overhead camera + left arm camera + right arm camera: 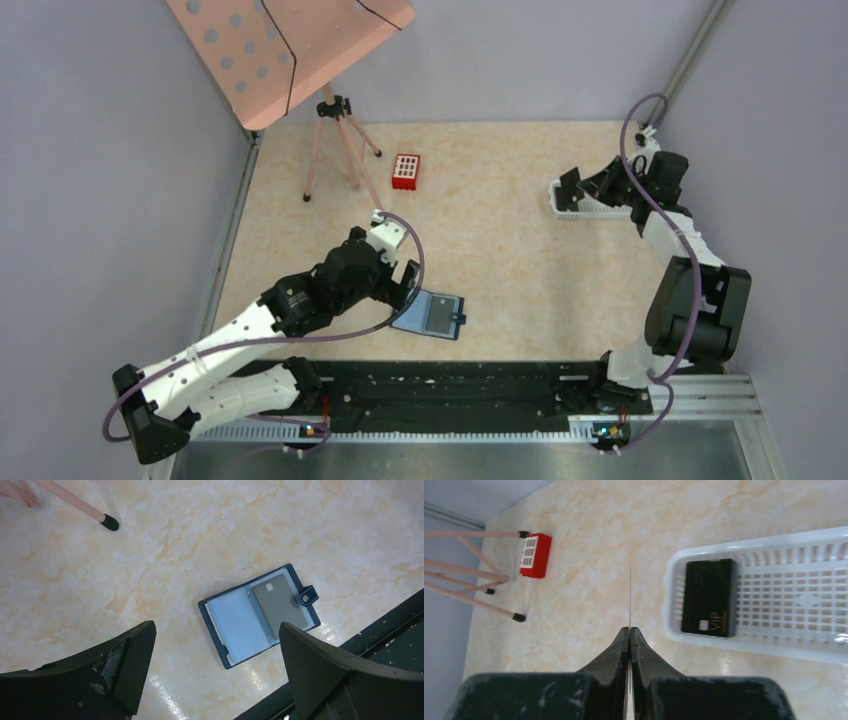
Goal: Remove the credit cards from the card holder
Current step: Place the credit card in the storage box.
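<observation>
The blue card holder (pixel 430 313) lies open on the table near the front edge, snap tab to the right. In the left wrist view the card holder (pixel 235 630) has a grey card (pixel 277 607) in its right pocket; the left pocket looks pale and bare. My left gripper (pixel 408 285) is open and empty just above and left of the holder, which shows between its fingers (pixel 135 650). My right gripper (pixel 575 188) is shut on a thin dark card (pixel 629 595), seen edge-on, beside the white tray (pixel 590 208). A black card (pixel 708 597) lies in the tray (pixel 774 647).
A small red block (pixel 405 171) stands at the back middle. A pink tripod (pixel 335 140) holding a perforated pink board (pixel 280 50) stands at the back left. A black rail (pixel 450 395) runs along the near edge. Grey walls close both sides.
</observation>
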Available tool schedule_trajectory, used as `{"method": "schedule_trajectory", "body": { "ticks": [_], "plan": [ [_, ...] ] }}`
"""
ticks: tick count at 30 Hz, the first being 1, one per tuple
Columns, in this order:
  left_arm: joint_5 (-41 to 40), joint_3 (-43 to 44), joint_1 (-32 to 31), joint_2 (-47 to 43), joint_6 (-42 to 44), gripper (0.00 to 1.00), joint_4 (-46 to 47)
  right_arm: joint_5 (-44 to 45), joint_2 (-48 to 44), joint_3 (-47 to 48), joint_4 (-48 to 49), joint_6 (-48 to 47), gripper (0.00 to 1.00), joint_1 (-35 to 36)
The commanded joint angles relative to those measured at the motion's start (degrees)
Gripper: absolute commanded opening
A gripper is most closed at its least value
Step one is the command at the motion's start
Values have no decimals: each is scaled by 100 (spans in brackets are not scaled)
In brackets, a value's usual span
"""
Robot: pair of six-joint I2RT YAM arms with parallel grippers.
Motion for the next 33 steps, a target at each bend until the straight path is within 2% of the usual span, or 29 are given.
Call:
{"method": "schedule_trajectory", "body": {
  "ticks": [1,3,6,14,26,33],
  "plan": [
    [-351,22,15,-86,256,99,0,213,706,656,237,-285,0,-281],
    [-499,-1,15,-108,281,99,-53,210,1050,873,258,-365,0,-363],
    [-302,5,15,-190,333,99,-36,101,1484,1187,148,-444,0,-460],
    [-450,35,80,-243,387,99,7,16,2114,1450,260,-425,0,-504],
    [-467,-50,188,-410,420,99,103,-258,2470,1290,708,-155,0,-500],
    [-404,-22,260,-325,424,99,95,-309,2346,1085,841,-157,0,-502]
  ]
}}
